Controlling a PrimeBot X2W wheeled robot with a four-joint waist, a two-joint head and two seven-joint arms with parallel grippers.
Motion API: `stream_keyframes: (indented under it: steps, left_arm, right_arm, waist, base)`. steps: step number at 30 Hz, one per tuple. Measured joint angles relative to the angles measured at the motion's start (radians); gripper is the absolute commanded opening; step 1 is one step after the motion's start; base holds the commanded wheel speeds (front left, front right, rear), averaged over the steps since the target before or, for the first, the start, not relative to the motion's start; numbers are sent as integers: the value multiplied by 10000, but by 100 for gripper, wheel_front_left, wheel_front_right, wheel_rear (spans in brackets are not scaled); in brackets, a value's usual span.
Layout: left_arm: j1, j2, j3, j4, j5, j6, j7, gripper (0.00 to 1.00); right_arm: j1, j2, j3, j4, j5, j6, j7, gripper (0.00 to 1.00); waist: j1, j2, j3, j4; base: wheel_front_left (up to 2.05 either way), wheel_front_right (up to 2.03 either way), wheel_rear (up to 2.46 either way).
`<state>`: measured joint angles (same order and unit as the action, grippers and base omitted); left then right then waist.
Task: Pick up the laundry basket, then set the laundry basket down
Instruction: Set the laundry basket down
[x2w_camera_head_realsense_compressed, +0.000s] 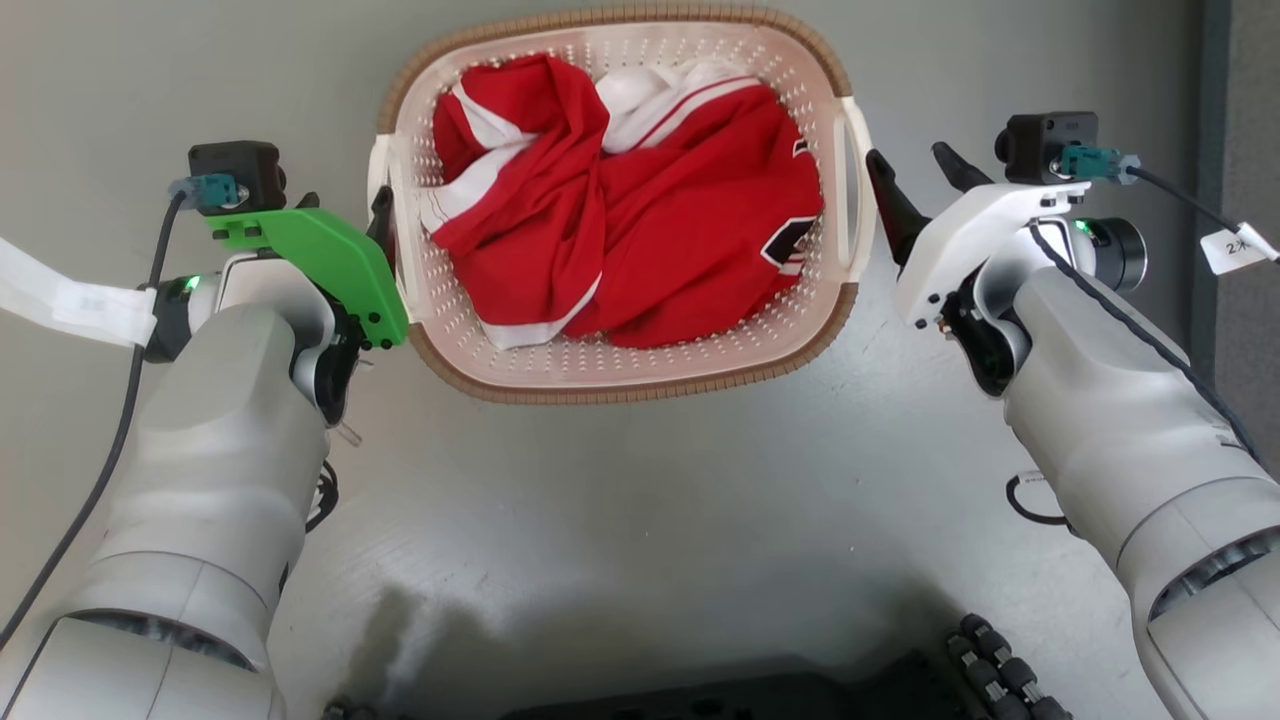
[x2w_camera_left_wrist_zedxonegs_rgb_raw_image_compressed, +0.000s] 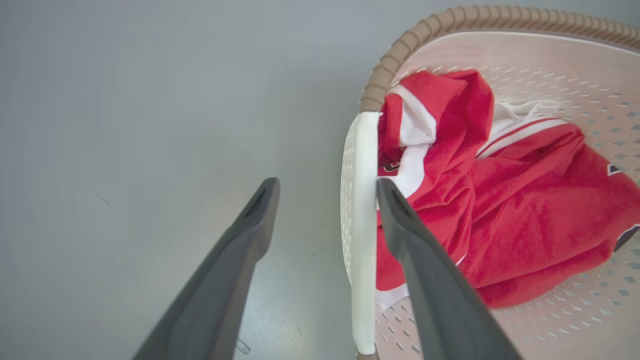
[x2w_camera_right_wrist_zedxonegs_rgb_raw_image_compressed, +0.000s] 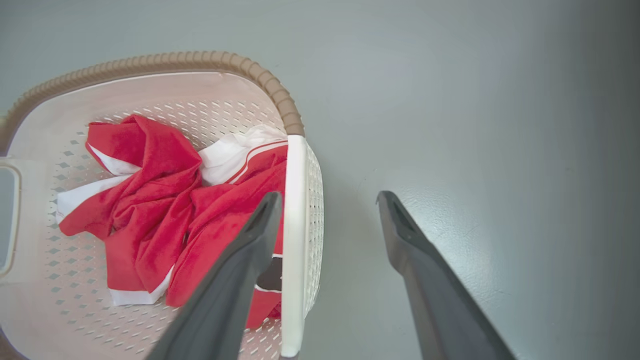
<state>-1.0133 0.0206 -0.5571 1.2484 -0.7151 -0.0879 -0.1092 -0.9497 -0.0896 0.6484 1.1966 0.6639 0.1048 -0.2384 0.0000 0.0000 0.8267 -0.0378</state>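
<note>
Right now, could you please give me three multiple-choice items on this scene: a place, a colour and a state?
1. Where is the red-and-white garment relative to the laundry basket? A beside it; B inside it; C under it.
2. What colour is its rim? A blue; B black; C brown.
3. How are the left gripper and right gripper? A open; B shut on handles; C shut, empty.
Answers: B, walls surround it; C, the woven-look band is brown; A, each is spread astride a white handle.
</note>
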Motion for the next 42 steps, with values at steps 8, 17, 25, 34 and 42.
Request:
stream_keyframes:
  steps: [8, 17, 25, 34, 42]
  left_arm:
    - [118, 33, -290, 40, 165, -8, -420, 100]
    - [559, 77, -468, 58, 499, -10, -988, 100]
    - [748, 169, -408, -280, 510, -10, -1340, 100]
    - [769, 280, -284, -1026, 619, 17, -1427, 100]
    - [875, 754, 303, -3170, 1154, 606, -1427, 100]
  right_arm:
    - [354, 12, 42, 58, 10, 92, -40, 100]
    - [721, 10, 48, 2, -12, 92, -98, 100]
    - [996, -36, -127, -635, -54, 94, -119, 100]
    - [1339, -359, -380, -1478, -353, 48, -119, 100]
    - [1641, -621, -965, -2821, -658, -360, -121, 100]
  waist:
    - [0, 0, -707, -41]
    - [0, 0, -1602, -60]
    - [0, 0, -2538, -61]
    - [0, 0, -3479, -32]
    - [-1, 0, -4324, 5]
  base:
    - [0, 0, 0]
    - [0, 0, 0]
    - [0, 0, 0]
    - [0, 0, 0]
    - [0, 0, 0]
